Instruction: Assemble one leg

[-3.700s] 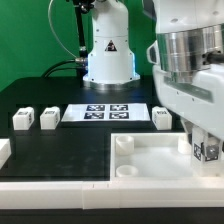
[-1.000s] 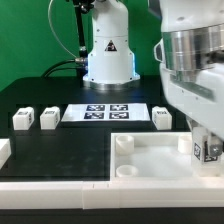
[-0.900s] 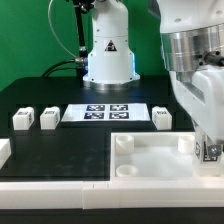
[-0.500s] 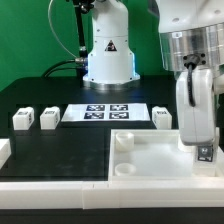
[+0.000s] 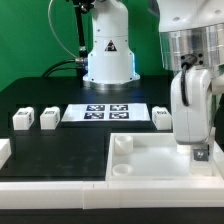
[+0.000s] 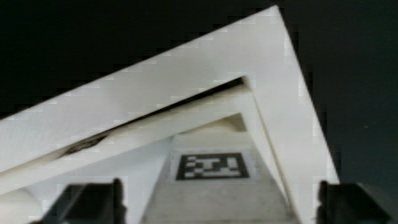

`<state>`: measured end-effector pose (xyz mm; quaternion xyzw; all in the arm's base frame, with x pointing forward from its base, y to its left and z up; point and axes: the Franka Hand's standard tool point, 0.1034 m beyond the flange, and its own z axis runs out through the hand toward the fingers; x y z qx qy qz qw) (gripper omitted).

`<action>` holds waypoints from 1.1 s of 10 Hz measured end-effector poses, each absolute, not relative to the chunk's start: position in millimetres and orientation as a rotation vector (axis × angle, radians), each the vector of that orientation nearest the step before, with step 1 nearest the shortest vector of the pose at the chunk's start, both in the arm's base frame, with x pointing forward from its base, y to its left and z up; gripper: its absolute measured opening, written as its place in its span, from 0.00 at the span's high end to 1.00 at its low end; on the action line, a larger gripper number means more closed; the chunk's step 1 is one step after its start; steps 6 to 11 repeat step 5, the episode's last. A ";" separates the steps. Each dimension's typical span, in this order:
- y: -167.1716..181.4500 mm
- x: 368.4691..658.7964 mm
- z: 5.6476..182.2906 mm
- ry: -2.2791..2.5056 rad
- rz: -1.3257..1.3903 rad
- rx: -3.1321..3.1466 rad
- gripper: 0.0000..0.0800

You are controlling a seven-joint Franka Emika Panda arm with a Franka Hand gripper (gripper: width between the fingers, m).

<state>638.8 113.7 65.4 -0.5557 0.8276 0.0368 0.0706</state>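
The leg (image 5: 201, 154), a small white block with a square tag, stands upright in the near right corner of the large white tray-like part (image 5: 150, 160) on the exterior view's right. My gripper (image 5: 200, 148) hangs straight down over it, its hand turned edge-on to the exterior camera. In the wrist view the leg's tagged face (image 6: 215, 166) lies between my gripper (image 6: 217, 203). The two dark fingers (image 6: 89, 203) stand wide apart, with a narrow gap on each side of the leg. The tray's corner wall (image 6: 160, 95) rises behind it.
Three more legs stand on the black table: two (image 5: 22, 119) (image 5: 48, 117) at the exterior view's left and one (image 5: 162, 116) by the marker board (image 5: 108, 112). The robot base (image 5: 108, 55) stands behind. A white part (image 5: 3, 152) shows at the left edge.
My gripper has turned about a tenth of a turn around its vertical axis over the leg, to edge-on. It stays over the same tray corner, and the leg stays in place.
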 end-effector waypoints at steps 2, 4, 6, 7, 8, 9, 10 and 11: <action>125.5 641.0 80.9 2.441 0.111 -1.710 0.22; 136.7 662.4 115.7 2.403 0.118 -1.676 0.19; 135.6 660.8 109.8 2.400 0.112 -1.686 0.19; 135.6 660.8 109.8 2.400 0.112 -1.686 0.19; 135.6 660.8 109.8 2.400 0.112 -1.686 0.19; 135.6 660.8 109.8 2.400 0.112 -1.686 0.19; 135.6 660.8 109.8 2.400 0.112 -1.686 0.19; 135.6 660.8 109.8 2.400 0.112 -1.686 0.19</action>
